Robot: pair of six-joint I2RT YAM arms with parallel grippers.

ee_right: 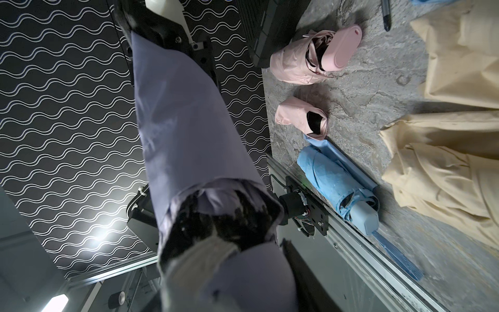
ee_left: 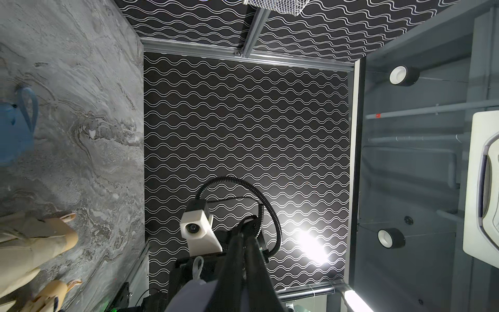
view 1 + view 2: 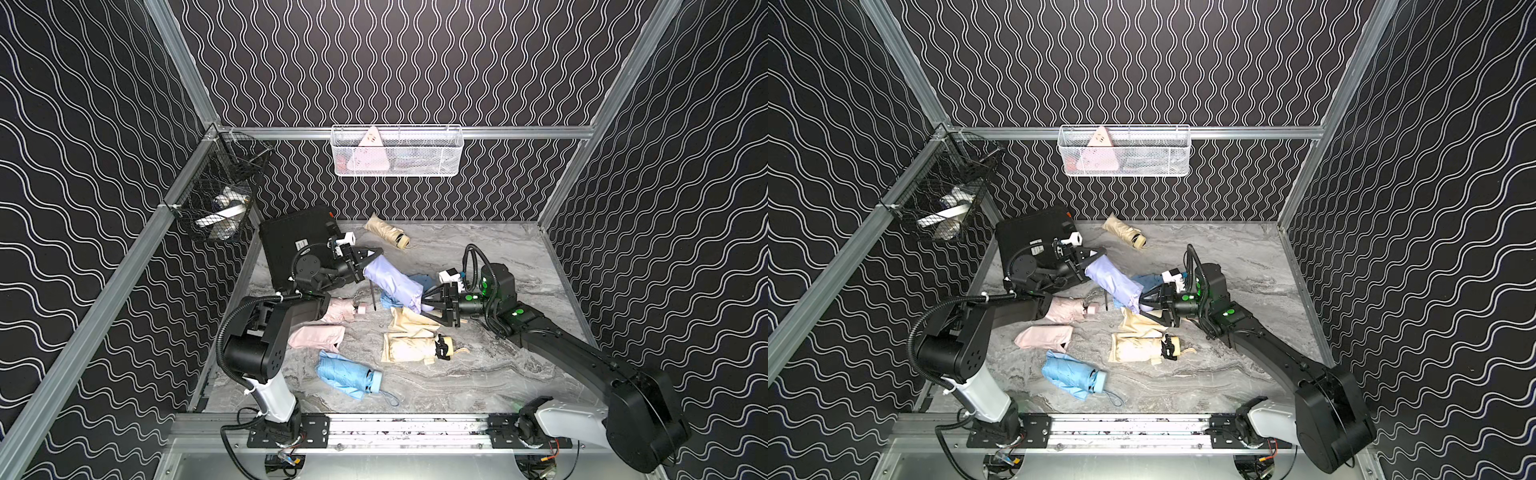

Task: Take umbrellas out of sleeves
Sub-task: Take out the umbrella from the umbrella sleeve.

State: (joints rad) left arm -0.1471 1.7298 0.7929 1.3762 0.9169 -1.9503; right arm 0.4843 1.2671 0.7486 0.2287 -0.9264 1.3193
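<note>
A lilac sleeve (image 3: 390, 282) (image 3: 1113, 280) (image 1: 183, 121) hangs slanted above the table, stretched between my two grippers. My left gripper (image 3: 376, 251) (image 3: 1100, 250) (image 2: 243, 225) is shut on its closed far end. The right gripper (image 3: 426, 307) (image 3: 1142, 305) is at the open end, closing on the lilac umbrella's handle (image 1: 256, 275), which pokes out of the sleeve mouth. On the table lie a pink umbrella (image 3: 343, 309), a flat pink sleeve (image 3: 318, 337), a light blue umbrella (image 3: 349, 376) and two cream umbrellas.
Another cream umbrella (image 3: 386, 232) lies at the back, only its handle end out of a cream sleeve. A blue sleeve (image 3: 417, 282) lies under the lilac one, a screwdriver (image 3: 372, 295) beside it. A black hard case (image 3: 299, 241) stands back left. Wire baskets (image 3: 397, 151) (image 3: 220, 195) hang on the walls.
</note>
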